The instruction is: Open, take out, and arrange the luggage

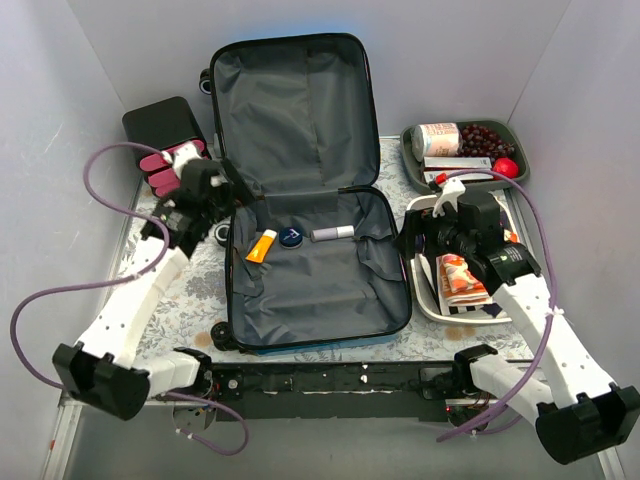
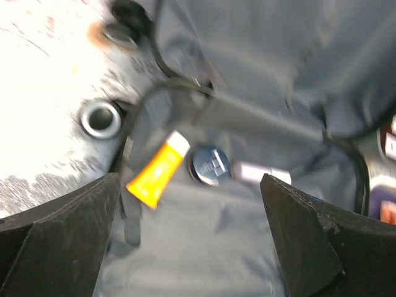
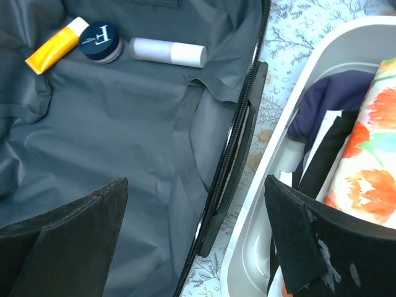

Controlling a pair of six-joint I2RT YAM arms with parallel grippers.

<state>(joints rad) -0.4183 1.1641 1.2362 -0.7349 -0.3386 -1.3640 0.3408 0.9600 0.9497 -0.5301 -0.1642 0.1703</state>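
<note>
The luggage (image 1: 310, 300) lies open flat on the table, its lid leaning on the back wall and its dark grey lining (image 2: 204, 247) (image 3: 111, 136) showing. At the back of the lower half lie an orange tube (image 1: 261, 246) (image 2: 158, 170) (image 3: 55, 44), a dark blue round jar (image 1: 291, 238) (image 2: 210, 164) (image 3: 99, 41) and a pale tube (image 1: 333, 233) (image 2: 260, 172) (image 3: 167, 52). My left gripper (image 1: 238, 195) (image 2: 189, 185) hangs open above the case's left rim, holding nothing. Over the right rim, my right gripper (image 1: 412, 240) (image 3: 197, 185) is open and empty too.
A white tray (image 1: 425, 300) (image 3: 297, 80) of folded cloths sits right of the case. Behind it a dark tray (image 1: 410, 160) holds a can, grapes and red items. A black box with pink drawers (image 1: 165, 125) stands at the back left. A case wheel (image 2: 99, 119) rests on the patterned tabletop.
</note>
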